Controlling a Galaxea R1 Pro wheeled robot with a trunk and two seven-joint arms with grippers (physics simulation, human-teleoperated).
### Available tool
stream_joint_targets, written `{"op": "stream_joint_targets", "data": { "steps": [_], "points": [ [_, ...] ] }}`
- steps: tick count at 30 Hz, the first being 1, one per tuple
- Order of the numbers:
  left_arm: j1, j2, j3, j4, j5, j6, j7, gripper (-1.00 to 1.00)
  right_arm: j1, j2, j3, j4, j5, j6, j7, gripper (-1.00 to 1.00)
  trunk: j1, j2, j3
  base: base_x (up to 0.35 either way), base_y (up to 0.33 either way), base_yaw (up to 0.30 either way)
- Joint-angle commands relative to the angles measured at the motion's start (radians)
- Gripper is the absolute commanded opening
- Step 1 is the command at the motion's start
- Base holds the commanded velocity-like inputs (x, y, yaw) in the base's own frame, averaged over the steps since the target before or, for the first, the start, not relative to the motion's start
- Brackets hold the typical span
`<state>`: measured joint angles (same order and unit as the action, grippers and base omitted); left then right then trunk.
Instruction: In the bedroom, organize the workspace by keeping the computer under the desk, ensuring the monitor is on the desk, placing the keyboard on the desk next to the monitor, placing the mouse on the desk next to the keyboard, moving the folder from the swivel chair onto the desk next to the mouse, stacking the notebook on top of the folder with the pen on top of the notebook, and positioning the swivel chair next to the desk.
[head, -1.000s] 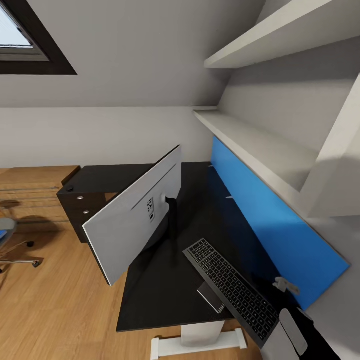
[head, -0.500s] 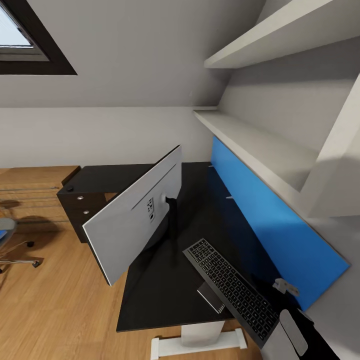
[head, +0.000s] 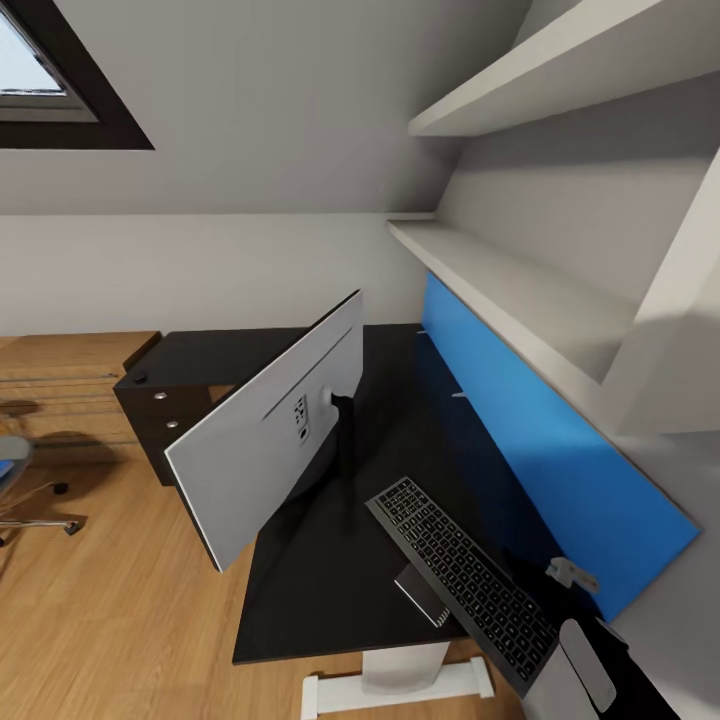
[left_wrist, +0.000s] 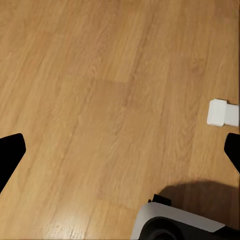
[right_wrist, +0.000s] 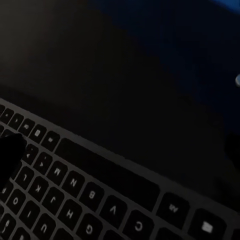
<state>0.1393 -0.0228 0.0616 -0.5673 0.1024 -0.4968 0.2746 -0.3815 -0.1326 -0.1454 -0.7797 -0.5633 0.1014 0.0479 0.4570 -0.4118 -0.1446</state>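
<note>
While on desk (head: 330, 590), monitor (head: 270, 440), keyboard (head: 465, 575)

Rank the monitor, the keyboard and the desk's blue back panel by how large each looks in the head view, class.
1. Blue back panel, largest.
2. Monitor, close behind it; hard to separate the two.
3. Keyboard, clearly smallest, though it sits nearest the camera.

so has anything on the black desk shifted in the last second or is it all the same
Nothing has visibly changed. The wide monitor with the light-grey back stands as before on the black-topped desk, and the slim dark-grey keyboard lies on the desk's near end at the same angle. The right gripper has not moved in the head view.
</note>
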Motion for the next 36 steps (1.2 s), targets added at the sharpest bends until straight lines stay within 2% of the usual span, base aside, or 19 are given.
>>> {"op": "stream_joint_targets", "data": {
  "steps": [1, 9, 14, 20, 22, 25, 29, 30, 33, 34, 36],
  "points": [
    [0.0, -0.002, 0.002, -0.012, 0.009, -0.01, -0.003, 1.0, 0.0, 0.0, -0.003, -0.001, -0.007, 0.006, 0.005, 1.0, 0.004, -0.009, -0.005, 0.0, 0.0, 0.0],
    [0.0, -0.004, 0.003, -0.029, 0.031, -0.021, -0.002, 1.0, 0.0, -0.001, -0.003, -0.001, -0.007, 0.008, 0.003, 1.0, 0.035, -0.065, -0.03, 0.0, 0.0, 0.0],
    [0.0, -0.003, 0.004, -0.032, 0.072, -0.021, -0.002, 1.0, 0.0, -0.012, -0.007, -0.001, -0.007, 0.014, 0.003, 1.0, 0.054, -0.1, -0.046, 0.0, 0.0, 0.0],
    [0.0, 0.0, 0.003, -0.032, 0.15, -0.019, -0.002, 1.0, 0.0, -0.031, -0.017, -0.001, -0.008, 0.045, 0.005, 1.0, 0.077, -0.142, -0.065, 0.0, 0.0, 0.0],
    [0.0, 0.004, 0.003, -0.036, 0.178, -0.015, -0.003, 1.0, 0.0, -0.037, -0.037, -0.001, -0.009, 0.064, 0.005, 1.0, 0.085, -0.156, -0.071, 0.0, 0.0, 0.0],
    [0.0, 0.018, 0.003, -0.057, 0.196, 0.008, -0.004, 1.0, 0.0, -0.04, -0.058, -0.002, -0.009, 0.086, 0.005, 1.0, 0.096, -0.177, -0.08, 0.0, 0.0, 0.0],
    [0.0, 0.053, 0.008, -0.128, 0.251, 0.121, -0.008, 1.0, 0.0, -0.043, -0.073, -0.002, -0.009, 0.119, 0.006, 1.0, 0.112, -0.205, -0.093, 0.0, 0.0, 0.0],
    [0.0, 0.068, 0.011, -0.158, 0.293, 0.19, -0.011, 1.0, 0.0, -0.043, -0.075, -0.003, -0.009, 0.129, 0.006, 1.0, 0.116, -0.212, -0.096, 0.0, 0.0, 0.0],
    [0.0, 0.092, 0.014, -0.197, 0.359, 0.293, -0.025, 1.0, 0.0, -0.043, -0.078, -0.003, -0.009, 0.144, 0.006, 1.0, 0.127, -0.233, -0.105, 0.0, 0.0, 0.0],
    [0.0, 0.108, 0.015, -0.216, 0.395, 0.351, -0.044, 1.0, 0.0, -0.044, -0.079, -0.003, -0.01, 0.153, 0.006, 1.0, 0.131, -0.24, -0.108, 0.0, 0.0, 0.0],
    [0.0, 0.123, 0.015, -0.229, 0.419, 0.392, -0.072, 1.0, 0.0, -0.044, -0.079, -0.003, -0.01, 0.163, 0.006, 1.0, 0.139, -0.254, -0.115, 0.0, 0.0, 0.0]
  ]
}}
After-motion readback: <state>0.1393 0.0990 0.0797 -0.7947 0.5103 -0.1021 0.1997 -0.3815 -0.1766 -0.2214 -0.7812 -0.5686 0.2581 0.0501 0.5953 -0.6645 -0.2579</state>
